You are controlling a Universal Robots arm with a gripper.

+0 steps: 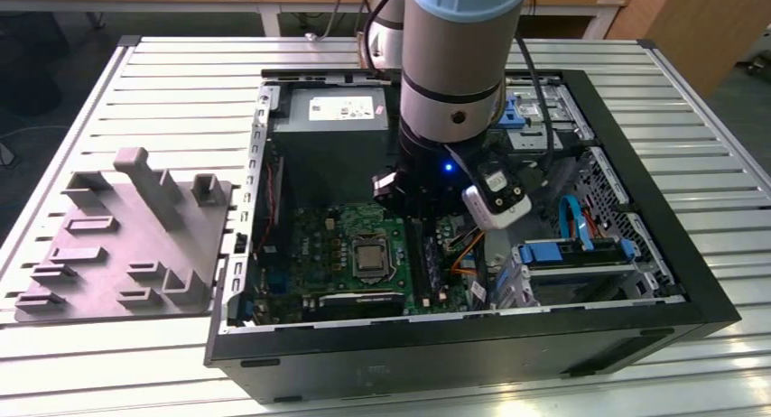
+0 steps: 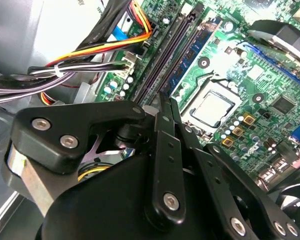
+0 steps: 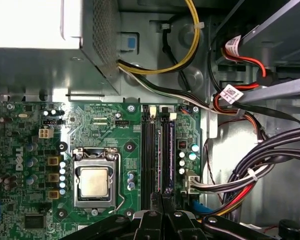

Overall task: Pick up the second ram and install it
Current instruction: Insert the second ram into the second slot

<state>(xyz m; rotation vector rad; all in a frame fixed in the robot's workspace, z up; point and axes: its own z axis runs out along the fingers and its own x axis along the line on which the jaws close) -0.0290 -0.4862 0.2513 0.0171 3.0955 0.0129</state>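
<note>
The second ram is a thin dark stick with a bluish-purple sheen. It stands edge-up along the memory slot farthest from the CPU socket and also shows in the second wrist view. One end of it runs in under my fingertips. My gripper is low inside the open computer case, its jaws pressed close together on that end of the stick. Another bluish-green stick sits in a slot nearer the socket.
Bundled cables hang beside the slots on the side away from the socket. The power supply fills the case's far end, and a drive cage is at the exterior view's right. A grey fixture block lies on the table outside the case.
</note>
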